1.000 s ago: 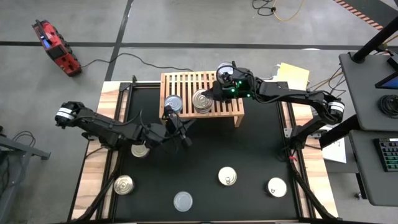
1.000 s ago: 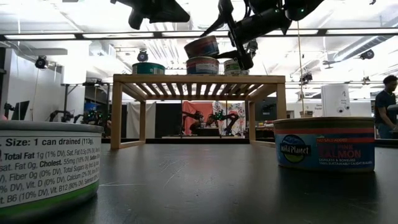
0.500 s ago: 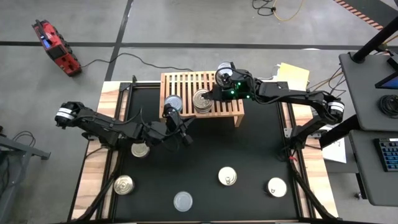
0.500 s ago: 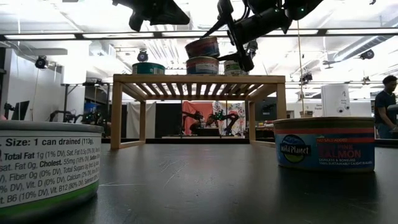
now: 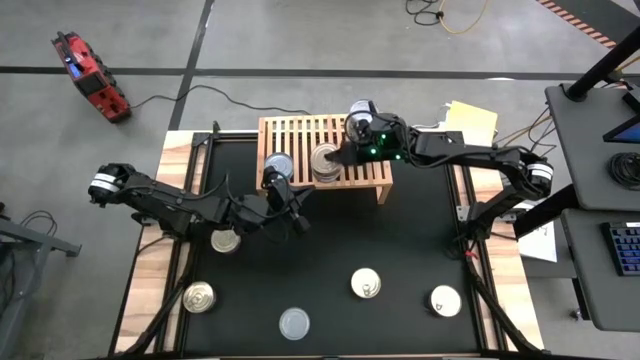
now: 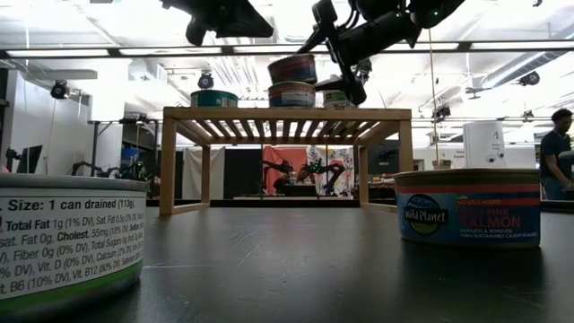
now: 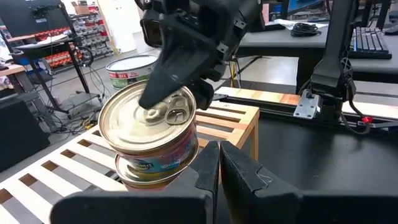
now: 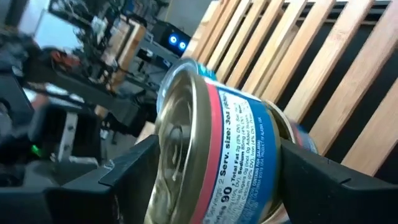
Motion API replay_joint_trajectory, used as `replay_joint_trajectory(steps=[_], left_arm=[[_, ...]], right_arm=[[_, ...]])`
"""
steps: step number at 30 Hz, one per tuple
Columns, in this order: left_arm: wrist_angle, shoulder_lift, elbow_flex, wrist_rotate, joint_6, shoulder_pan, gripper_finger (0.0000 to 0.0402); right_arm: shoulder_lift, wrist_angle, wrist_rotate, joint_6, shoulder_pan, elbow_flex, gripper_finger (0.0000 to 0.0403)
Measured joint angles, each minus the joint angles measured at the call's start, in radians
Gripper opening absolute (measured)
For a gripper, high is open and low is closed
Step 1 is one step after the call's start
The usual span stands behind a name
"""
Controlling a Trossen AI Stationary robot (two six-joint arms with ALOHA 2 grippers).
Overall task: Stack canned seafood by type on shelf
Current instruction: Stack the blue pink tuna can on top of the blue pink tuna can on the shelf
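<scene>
The right gripper (image 5: 333, 158) holds with wide jaws the top can (image 6: 292, 69) of a two-can stack on the shelf (image 5: 300, 131). The shelf carries four cans; five lie on the bench (image 5: 400, 240). The left gripper (image 5: 297, 222), jaws closed, hovers before the shelf.

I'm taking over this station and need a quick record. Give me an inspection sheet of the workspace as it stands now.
Surface: black mat on a wood-edged table.
Job's things: shelf at the far edge, with a teal can, a can stack and another can; five loose cans on the mat.
Clutter: nothing seen.
Hands: right hand around the stack's top can, which sits tilted; left hand shut, empty, over the mat before the shelf.
Cables: along the table sides; a cord on the floor.
Surroundings: red device, desk, person.
</scene>
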Motion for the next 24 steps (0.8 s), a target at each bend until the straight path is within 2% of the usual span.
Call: replay_joint_trajectory(steps=[9,17,24], left_arm=[[-0.01,0.0,0.0,0.0,-0.003,0.0,0.0],[-0.016,0.0,0.0,0.0,-0.003,0.0,0.0],[-0.03,0.0,0.0,0.0,-0.003,0.001,0.0]], right_arm=[[0.001,-0.012,0.052,-0.108,0.004,0.0,0.029],[0.001,-0.014,0.055,-0.189,0.007,0.0,0.0302],[0.001,-0.01,0.073,-0.29,0.009,0.0,0.0296]])
